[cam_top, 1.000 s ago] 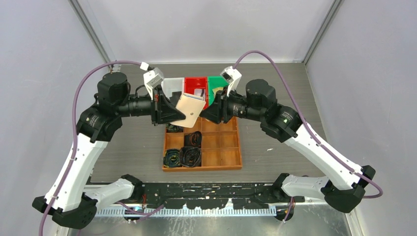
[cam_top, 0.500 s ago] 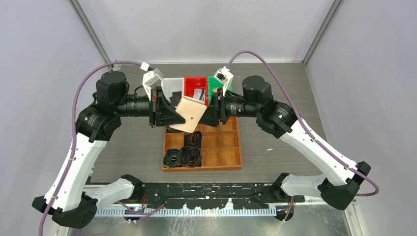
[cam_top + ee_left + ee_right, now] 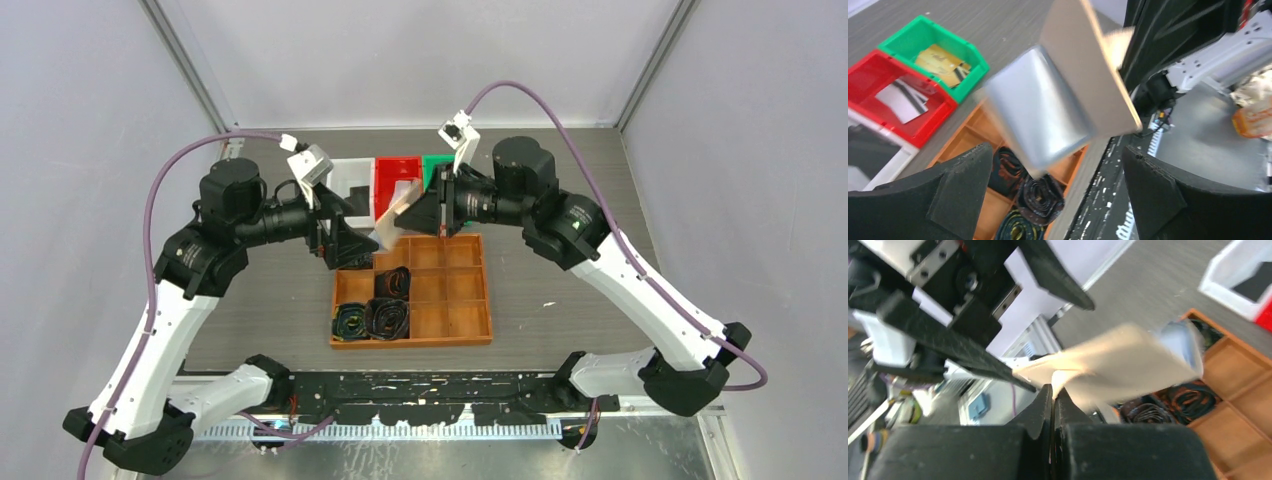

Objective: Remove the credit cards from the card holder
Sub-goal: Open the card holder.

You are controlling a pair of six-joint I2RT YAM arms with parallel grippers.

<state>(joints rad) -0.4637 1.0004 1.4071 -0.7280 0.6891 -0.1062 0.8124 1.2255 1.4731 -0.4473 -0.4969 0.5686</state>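
three bins hold cards, card holder up in the air

most of the emptying looks done to me, though you can't yet call it finished. the card holder hangs between the two arms, above the far edge of the wooden tray and clear of the counter. your right tool is pressed together on its tan edge. your left tool is spread wide, one finger either side of the holder and touching nothing. the silvery inner pocket faces the left wrist camera and i see no card edge in it, but the view is blurred, so check it before you set it down.

the green bin holds gold cards. the red bin beside it holds a pale card. the white bin holds a black card. the tray's left compartments carry coiled belts; the others show bare wood.
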